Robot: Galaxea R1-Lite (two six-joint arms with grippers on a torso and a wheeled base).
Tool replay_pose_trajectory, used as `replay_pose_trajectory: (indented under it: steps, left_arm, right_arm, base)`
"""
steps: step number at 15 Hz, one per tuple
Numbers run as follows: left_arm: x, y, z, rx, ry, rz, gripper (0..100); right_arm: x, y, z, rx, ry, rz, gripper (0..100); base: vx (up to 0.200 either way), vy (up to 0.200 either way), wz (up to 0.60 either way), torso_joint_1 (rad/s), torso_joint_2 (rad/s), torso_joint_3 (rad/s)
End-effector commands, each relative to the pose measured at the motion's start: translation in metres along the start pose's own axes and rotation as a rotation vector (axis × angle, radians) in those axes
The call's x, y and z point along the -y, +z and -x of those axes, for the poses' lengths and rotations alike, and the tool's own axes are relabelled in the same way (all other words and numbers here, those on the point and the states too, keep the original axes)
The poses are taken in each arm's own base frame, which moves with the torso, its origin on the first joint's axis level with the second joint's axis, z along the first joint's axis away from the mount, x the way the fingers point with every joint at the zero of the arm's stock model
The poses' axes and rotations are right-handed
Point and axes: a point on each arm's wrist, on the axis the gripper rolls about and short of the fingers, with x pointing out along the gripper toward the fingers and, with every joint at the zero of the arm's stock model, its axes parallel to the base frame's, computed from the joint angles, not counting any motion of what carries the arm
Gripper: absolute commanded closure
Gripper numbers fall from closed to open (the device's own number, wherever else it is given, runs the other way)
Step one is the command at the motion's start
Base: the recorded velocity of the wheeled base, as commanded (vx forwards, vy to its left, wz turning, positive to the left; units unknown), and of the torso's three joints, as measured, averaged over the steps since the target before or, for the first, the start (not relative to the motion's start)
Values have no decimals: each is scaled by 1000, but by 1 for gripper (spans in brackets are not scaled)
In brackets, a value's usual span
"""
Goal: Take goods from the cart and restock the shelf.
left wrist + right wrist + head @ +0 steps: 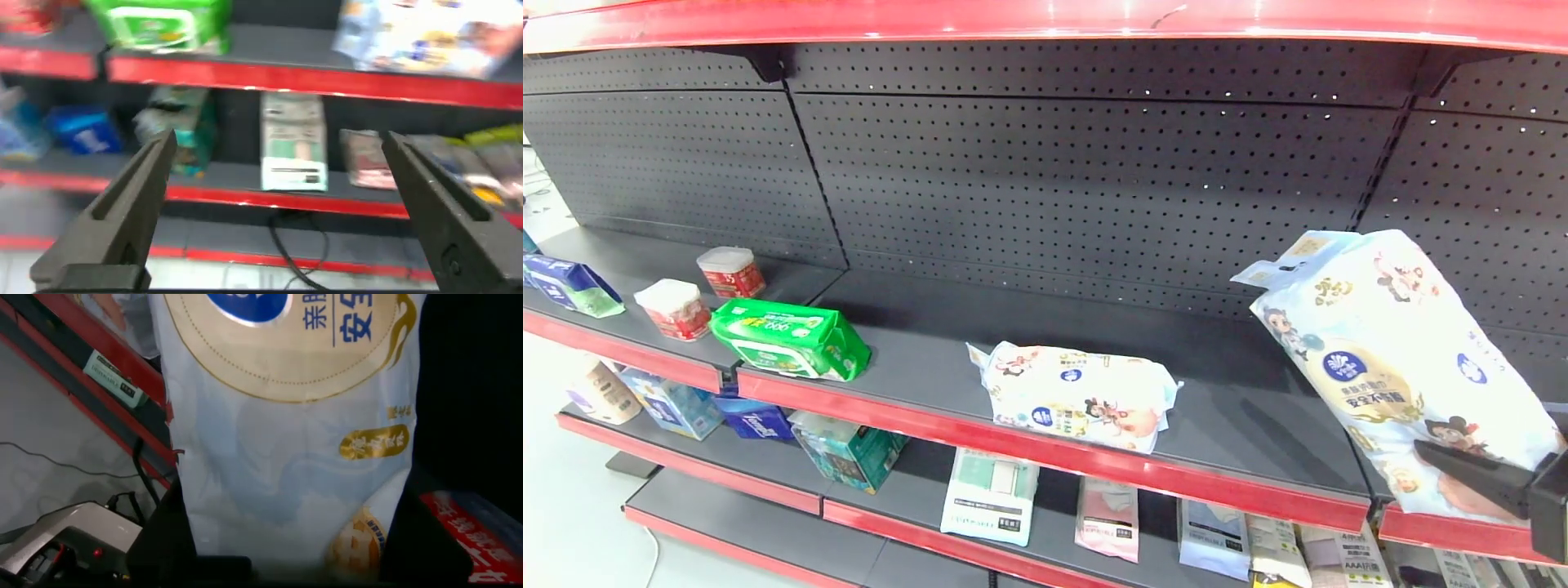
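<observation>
The large pack [1388, 359] is white with cartoon figures; shelf edge [1045, 447] is red.

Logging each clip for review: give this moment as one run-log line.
right gripper: jaws shut on cartoon pack, tilted at right end of shelf | left gripper: jaws open, facing lower shelves | step: pack not yet placed

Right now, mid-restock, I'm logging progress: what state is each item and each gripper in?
Large cartoon pack: held tilted at the right end of the shelf.
Right gripper: shut on that pack.
Left gripper: open, empty.
Second cartoon pack: lying flat on the shelf.
Green pack: lying on the shelf near its front edge.
Two tubs: upright, closed.
</observation>
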Motion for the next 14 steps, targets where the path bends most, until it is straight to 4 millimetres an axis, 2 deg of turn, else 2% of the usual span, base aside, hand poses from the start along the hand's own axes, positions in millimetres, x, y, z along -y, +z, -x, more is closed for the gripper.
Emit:
replay_pose_trajectory:
  steps: [1,4,6,9,14]
  left_arm:
    - [1,0,-1,-6,103,13,0]
    - [3,1,-3,-21,213,29,0]
    - [3,1,-4,-35,218,27,0]
    - [7,-5,5,88,67,-29,0]
    - [6,-13,0,122,81,-32,0]
  right_arm:
    - [1,-2,-10,-41,17,-5,100]
    - [1,-3,-12,-50,19,-8,100]
    - [1,-4,-12,-55,19,-8,100]
    - [1,-4,-12,-54,21,-5,100]
    - [1,-5,-13,-63,19,-7,100]
  base:
    - [0,0,0,0,0,0]
    - [0,0,0,0,0,0]
    - [0,0,0,0,0,0]
    - [0,0,0,0,0,0]
    - [0,0,0,0,0,0]
